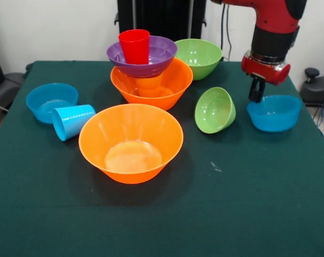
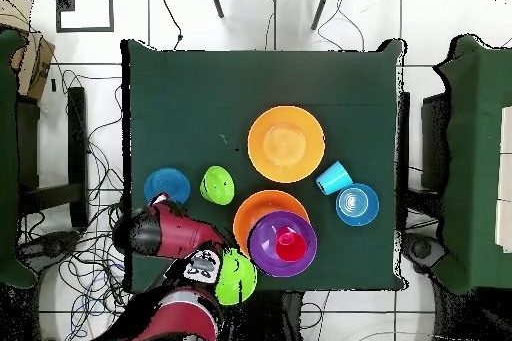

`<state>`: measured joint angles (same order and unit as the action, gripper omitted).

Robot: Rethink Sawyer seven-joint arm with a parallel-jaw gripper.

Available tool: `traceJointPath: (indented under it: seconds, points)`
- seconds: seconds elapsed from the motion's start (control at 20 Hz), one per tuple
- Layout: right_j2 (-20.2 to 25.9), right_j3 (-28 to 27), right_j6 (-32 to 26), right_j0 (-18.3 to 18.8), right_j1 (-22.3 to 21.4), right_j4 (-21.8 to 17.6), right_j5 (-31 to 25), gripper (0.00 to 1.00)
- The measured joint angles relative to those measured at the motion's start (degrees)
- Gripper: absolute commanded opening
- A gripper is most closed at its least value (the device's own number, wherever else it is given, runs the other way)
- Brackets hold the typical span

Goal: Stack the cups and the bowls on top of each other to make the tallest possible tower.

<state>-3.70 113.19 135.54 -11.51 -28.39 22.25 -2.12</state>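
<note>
The tower stands at the back middle: a large orange bowl (image 1: 170, 85) holds an orange cup (image 1: 149, 85), a purple bowl (image 1: 162, 53) sits on it, and a red cup (image 1: 134, 46) stands in that. In the overhead view the purple bowl (image 2: 270, 242) and red cup (image 2: 291, 246) cover the orange cup. My gripper (image 1: 256, 92) hangs at the left rim of a small blue bowl (image 1: 274, 113) (image 2: 167, 186). Whether it grips the rim is unclear. A small green bowl (image 1: 215, 110) (image 2: 216, 185) lies tilted beside it.
A second large orange bowl (image 1: 131, 142) (image 2: 286, 143) sits front middle. A light blue cup (image 1: 72, 121) (image 2: 334, 176) lies on its side next to another small blue bowl (image 1: 51, 101) (image 2: 357, 204). A large green bowl (image 1: 198, 56) (image 2: 237, 276) stands behind the tower.
</note>
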Motion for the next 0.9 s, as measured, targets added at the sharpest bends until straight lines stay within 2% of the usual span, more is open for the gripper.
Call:
traceJointPath:
  seconds: [0.5, 0.85, 0.9]
  points:
    - [-0.8, 0.1, 0.0, -0.3, -7.0, 0.0, -4.1, 0.0]
    - [-1.1, 0.1, 0.0, -0.9, -8.7, 0.0, -5.8, 0.0]
    - [-1.1, 0.1, 0.0, -0.9, -8.6, 0.0, -5.8, 1.0]
